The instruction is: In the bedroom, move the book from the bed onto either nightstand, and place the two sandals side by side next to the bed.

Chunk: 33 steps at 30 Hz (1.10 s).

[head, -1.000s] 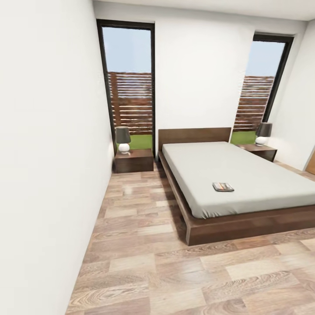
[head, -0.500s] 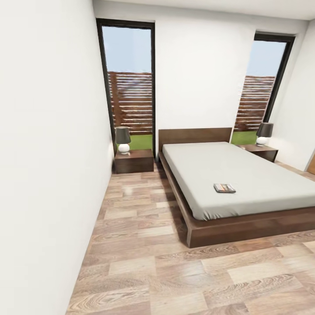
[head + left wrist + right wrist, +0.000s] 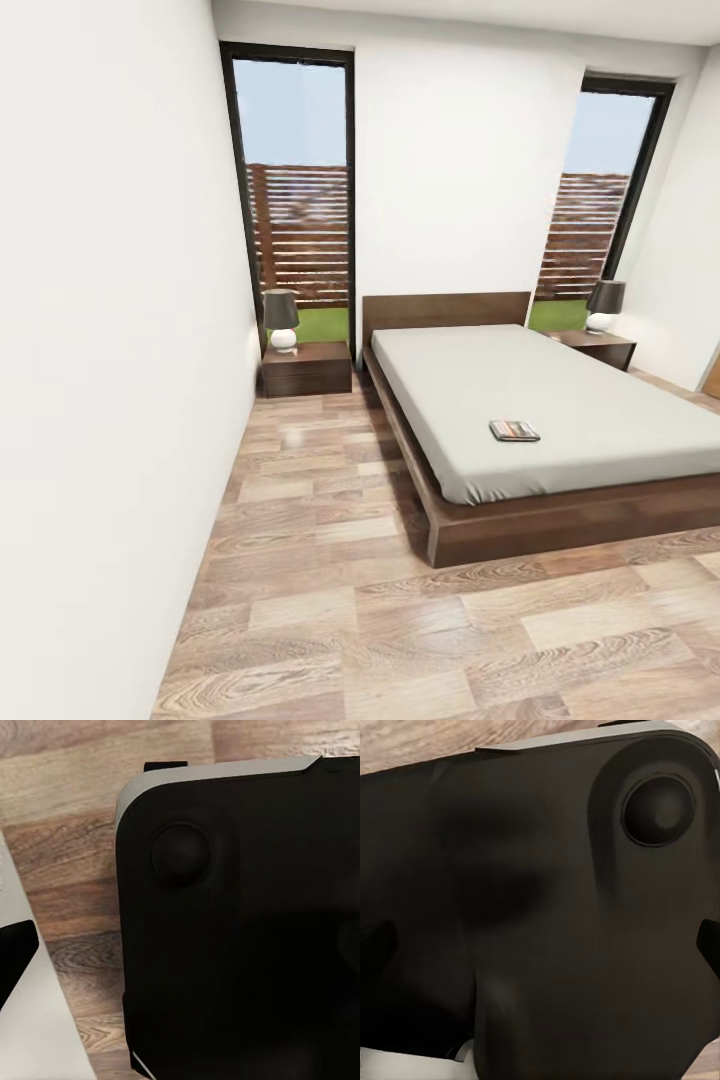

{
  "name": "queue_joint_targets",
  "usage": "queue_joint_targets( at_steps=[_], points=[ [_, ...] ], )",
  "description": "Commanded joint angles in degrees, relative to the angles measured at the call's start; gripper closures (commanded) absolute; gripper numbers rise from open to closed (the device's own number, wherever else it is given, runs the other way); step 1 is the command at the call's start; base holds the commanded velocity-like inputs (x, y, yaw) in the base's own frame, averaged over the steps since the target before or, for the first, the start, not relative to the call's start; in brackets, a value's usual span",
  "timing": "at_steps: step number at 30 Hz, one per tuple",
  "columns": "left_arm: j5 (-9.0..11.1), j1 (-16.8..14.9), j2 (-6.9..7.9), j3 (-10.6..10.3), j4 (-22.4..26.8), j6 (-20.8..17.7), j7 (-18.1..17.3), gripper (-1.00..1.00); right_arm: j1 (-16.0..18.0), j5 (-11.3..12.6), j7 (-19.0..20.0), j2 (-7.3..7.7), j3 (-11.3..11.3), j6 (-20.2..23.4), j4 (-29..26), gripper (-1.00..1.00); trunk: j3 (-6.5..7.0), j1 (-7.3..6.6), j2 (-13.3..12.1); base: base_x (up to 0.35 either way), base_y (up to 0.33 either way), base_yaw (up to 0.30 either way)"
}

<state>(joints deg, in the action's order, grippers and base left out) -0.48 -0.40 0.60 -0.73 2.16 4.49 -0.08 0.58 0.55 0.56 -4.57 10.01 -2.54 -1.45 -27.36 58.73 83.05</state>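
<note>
Can't tell if either gripper is open or shut from the wrist views, so this looks like the approach step: the book (image 3: 513, 430) sits on the bed (image 3: 560, 400) far ahead, 2 nightstands (image 3: 306, 366) beyond, so drive closer next.

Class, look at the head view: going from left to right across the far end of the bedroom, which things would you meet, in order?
Left lamp on left nightstand → headboard → right lamp on right nightstand.
</note>
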Motion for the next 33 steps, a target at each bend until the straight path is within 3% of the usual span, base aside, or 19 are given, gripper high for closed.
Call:
queue_joint_targets(
  at_steps=[1, 14, 33],
  points=[
    [-0.1, 0.0, 0.01, -0.1, 0.0, 0.2, 0.0, -1.0, 0.0, 0.1, 0.1, -0.03, 0.4, -0.2, 0.0, -1.0, -0.06, 0.0, 0.0, 0.025, 0.001, 0.0],
    [-0.1, 0.0, 0.01, -0.1, 0.0, 0.2, 0.0, -1.0, 0.0, 0.1, 0.1, -0.08, 0.4, -0.2, 0.0, -1.0, -0.06, 0.0, 0.0, 0.148, 0.04, 0.0],
    [-0.1, 0.0, 0.01, -0.1, 0.0, 0.2, 0.0, -1.0, 0.0, 0.1, 0.1, -0.09, 0.4, -0.2, 0.0, -1.0, -0.06, 0.0, 0.0, 0.017, 0.004, 0.0]
  ],
)
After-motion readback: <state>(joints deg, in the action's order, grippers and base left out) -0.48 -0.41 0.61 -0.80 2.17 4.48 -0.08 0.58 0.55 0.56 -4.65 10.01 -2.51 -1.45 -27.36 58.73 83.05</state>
